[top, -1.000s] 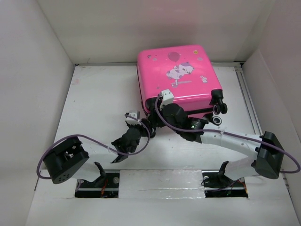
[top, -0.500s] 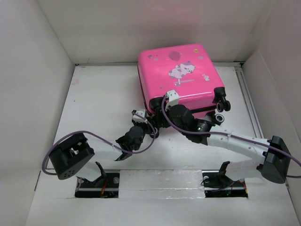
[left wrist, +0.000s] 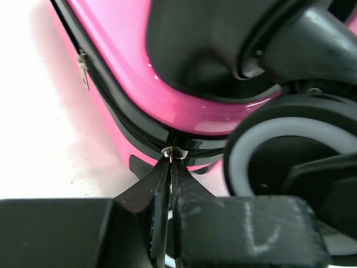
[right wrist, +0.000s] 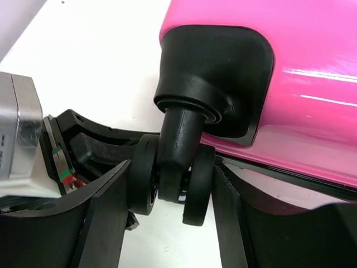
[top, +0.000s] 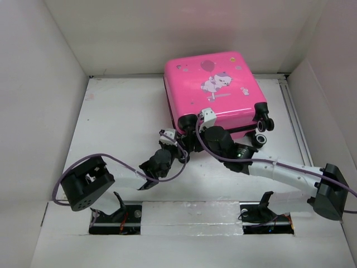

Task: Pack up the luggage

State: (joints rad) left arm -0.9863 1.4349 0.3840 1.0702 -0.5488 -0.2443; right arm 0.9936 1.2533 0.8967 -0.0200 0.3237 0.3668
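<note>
The luggage [top: 215, 89], a hot-pink hard-shell case with a cartoon animal and balloon on its lid, lies flat and lid-up toward the far right of the bench [top: 122, 123], its wheeled end facing the two arms.

At the near-left corner, the left pincer [left wrist: 171, 162] is clamped fully shut on the small metal zipper pull [left wrist: 173, 151], which sits on the black zipper [left wrist: 120, 120] where the track rounds the corner beside a wheel. The grip suggests the pull is about to be drawn along the track. Which way cannot be told from here.

The right pincer [right wrist: 172, 167] stands partly open around a twin-wheeled caster [right wrist: 146, 178], one finger pressed to each outer face. It is apparently bracing the light case so it does not slide when the zipper is tugged.

The bench is plain white and matte, with nothing else on it but the case, the arms with their black mounts, and their lilac cables. White walls [top: 167, 33] box in the workspace on three sides.
</note>
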